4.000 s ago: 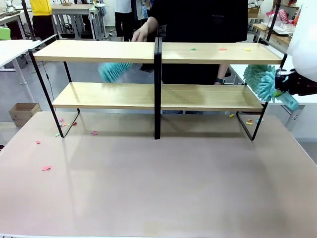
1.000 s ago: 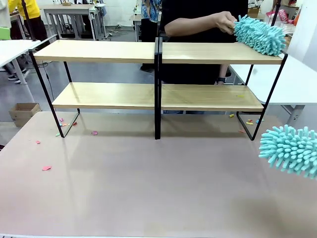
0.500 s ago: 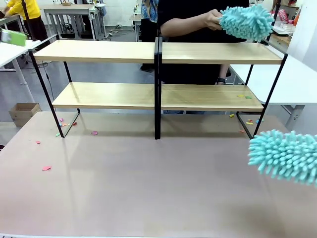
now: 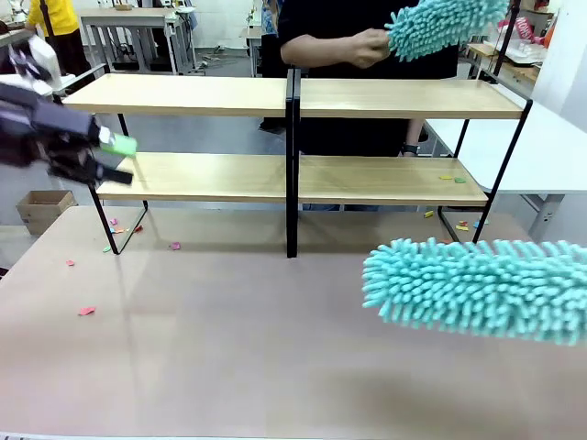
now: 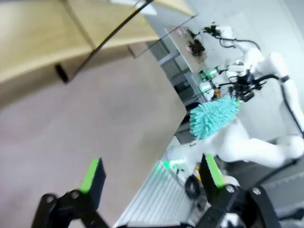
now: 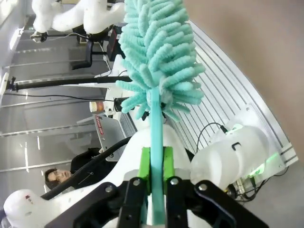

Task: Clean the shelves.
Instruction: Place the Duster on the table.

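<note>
The shelves (image 4: 193, 94), a two-tier rack of light wood on a black frame, stand across the far half of the table; a corner of the shelves (image 5: 38, 33) also appears in the left wrist view. My left gripper (image 4: 119, 159) hovers blurred before the rack's left end, open and empty (image 5: 152, 164). My right gripper (image 6: 153, 161) is shut on the handle of a teal fluffy duster (image 6: 156, 57). That duster (image 4: 477, 289) hangs over the table's right front. A person's hand (image 4: 367, 46) holds a second teal duster (image 4: 440, 23) above the top right board.
Small coloured paper scraps (image 4: 85, 311) lie on the beige table (image 4: 275, 348) near the rack's left foot, and more scraps (image 4: 451, 179) sit on the lower right board. A cardboard box (image 4: 41, 209) stands on the floor at left. White tables flank both sides.
My left arm has swung in from the left. The duster in my right gripper has swept leftward over the table. The person's duster has lifted off the top board.
</note>
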`<state>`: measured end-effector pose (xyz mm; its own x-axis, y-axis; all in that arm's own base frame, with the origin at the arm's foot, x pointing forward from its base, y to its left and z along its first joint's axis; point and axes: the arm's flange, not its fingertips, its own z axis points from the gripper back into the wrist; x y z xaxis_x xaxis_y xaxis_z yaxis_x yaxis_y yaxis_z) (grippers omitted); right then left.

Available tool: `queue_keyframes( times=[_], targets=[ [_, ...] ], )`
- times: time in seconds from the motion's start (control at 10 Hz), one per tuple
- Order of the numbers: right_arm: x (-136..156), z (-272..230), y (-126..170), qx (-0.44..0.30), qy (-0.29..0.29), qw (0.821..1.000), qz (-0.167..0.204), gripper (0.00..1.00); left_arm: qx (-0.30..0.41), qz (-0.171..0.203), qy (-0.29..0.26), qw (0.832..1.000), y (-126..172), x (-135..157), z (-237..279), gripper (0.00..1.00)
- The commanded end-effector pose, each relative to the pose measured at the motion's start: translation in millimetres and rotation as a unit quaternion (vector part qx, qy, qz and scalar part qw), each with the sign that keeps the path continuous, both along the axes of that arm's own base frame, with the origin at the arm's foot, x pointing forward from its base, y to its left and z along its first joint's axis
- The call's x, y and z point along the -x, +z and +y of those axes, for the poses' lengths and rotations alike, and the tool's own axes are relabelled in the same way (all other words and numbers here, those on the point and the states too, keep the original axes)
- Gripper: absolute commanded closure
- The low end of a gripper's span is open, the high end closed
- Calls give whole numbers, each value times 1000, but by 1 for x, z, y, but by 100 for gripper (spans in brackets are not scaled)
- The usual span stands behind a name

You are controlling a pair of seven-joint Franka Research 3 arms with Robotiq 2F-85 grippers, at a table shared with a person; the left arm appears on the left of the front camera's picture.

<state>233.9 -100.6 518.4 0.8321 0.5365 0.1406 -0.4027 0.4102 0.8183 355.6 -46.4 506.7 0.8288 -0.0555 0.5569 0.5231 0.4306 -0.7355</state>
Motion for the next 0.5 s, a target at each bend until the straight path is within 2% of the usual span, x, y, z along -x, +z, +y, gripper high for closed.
queue_keyframes(
  times=[0.0,0.2,0.3,0.4],
  targets=[
    [-27,24,-18,10,-11,1000,5,88,17,123,-38,992,-75,69,-19,0],
    [-58,37,-42,4,-7,999,37,88,27,201,-85,976,-117,87,-23,0],
    [-70,42,-54,7,-3,998,55,88,45,224,-100,968,-132,95,-20,0],
    [-84,53,-70,24,-6,997,69,88,34,222,-114,968,-142,100,-17,0]
  ],
)
